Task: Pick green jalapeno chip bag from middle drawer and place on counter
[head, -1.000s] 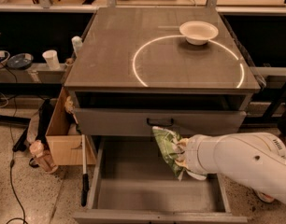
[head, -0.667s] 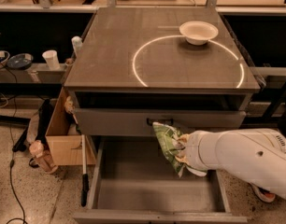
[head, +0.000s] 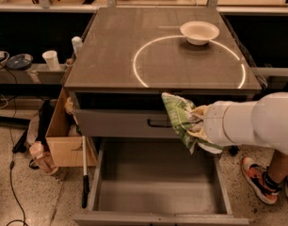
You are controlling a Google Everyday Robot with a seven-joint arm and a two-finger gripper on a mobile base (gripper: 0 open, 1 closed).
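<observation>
The gripper [head: 196, 124] is clamping the green jalapeno chip bag [head: 176, 114] upright over the open middle drawer [head: 153, 178], the bench [head: 116, 41] lying just above and beyond it.

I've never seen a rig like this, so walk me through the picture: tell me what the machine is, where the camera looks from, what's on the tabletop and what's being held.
The thick white tube coming in from the right is a robot arm on a mobile base. At its tip is the gripper, a two-finger clamp. There is one camera, looking down at the furniture from the front; where it is mounted isn't known. The gripper is shut on the green jalapeno chip bag, holding it in the air above the open middle drawer. The counter, marked with a white circle, carries a white bowl at its back right.
</observation>
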